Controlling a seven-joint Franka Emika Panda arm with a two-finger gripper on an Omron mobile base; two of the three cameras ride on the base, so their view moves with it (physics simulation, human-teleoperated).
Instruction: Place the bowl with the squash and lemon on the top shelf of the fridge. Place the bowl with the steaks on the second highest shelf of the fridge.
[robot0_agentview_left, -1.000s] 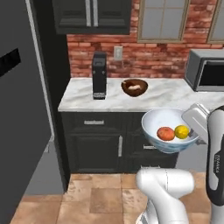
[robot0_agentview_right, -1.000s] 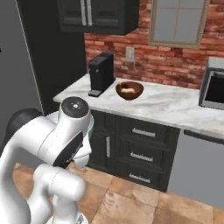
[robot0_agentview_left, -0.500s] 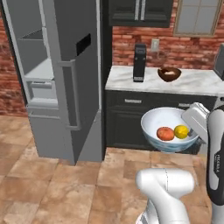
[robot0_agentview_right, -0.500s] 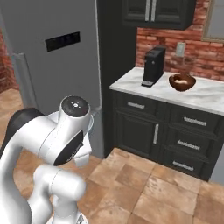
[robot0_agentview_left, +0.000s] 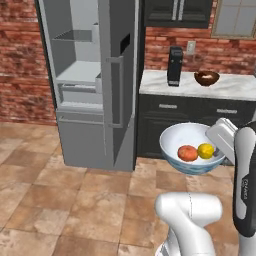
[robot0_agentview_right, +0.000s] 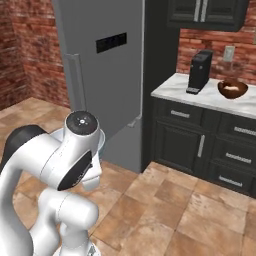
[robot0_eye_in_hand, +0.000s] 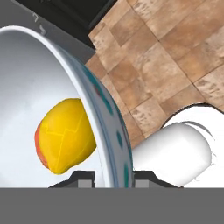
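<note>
My gripper (robot0_agentview_left: 220, 141) is shut on the right rim of the white bowl with the blue pattern (robot0_agentview_left: 191, 145), which hangs in front of the dark lower cabinets. Inside it lie the orange-red squash (robot0_agentview_left: 187, 153) and the yellow lemon (robot0_agentview_left: 205, 150). In the hand view the bowl's rim (robot0_eye_in_hand: 105, 114) runs between the two fingertips, with the lemon (robot0_eye_in_hand: 70, 133) just inside. The grey fridge (robot0_agentview_left: 85, 85) stands open to the left, showing a dark top shelf (robot0_agentview_left: 75, 37) and a pale second highest shelf (robot0_agentview_left: 80, 72). On the marble counter (robot0_agentview_left: 235, 89) rests the brown bowl with the steaks (robot0_agentview_left: 206, 78).
A black coffee machine (robot0_agentview_left: 175, 73) stands on the counter near the fridge. The open fridge door (robot0_agentview_left: 119, 80) stands between the fridge's interior and the counter. Brick wall behind, upper cabinets (robot0_agentview_left: 175, 12) above. Tiled floor (robot0_agentview_left: 75, 200) lies open in front of the fridge.
The whole scene has slid to the right in both base views as the base moved; the open fridge is now mostly in view. The bowl stays in the grip, unchanged.
</note>
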